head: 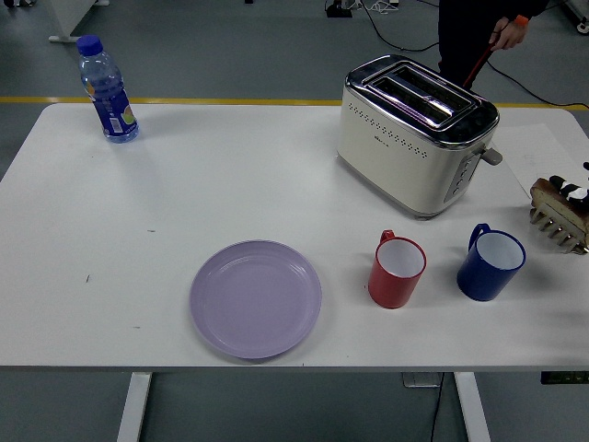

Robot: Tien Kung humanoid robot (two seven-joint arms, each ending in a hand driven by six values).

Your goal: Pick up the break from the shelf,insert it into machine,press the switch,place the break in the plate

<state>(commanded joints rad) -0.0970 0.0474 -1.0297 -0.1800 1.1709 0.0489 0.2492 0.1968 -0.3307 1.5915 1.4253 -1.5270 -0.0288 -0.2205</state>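
The cream and chrome toaster [419,138] stands at the back right of the white table [184,203], its two top slots empty and its side lever [492,156] up. A small toothed rack [560,219] sits at the right edge, cut off by the frame. A brownish slice of bread lies on top of it. Dark and white shapes [576,191] just above the rack look like part of my right hand, mostly out of frame. The lilac plate [256,297] lies empty near the front edge. My left arm is out of view.
A red mug [397,270] and a blue mug [490,263] stand between the toaster and the front edge. A water bottle [108,89] stands at the back left. A person in dark clothes stands behind the toaster; one hand [509,32] holds a reddish strap.
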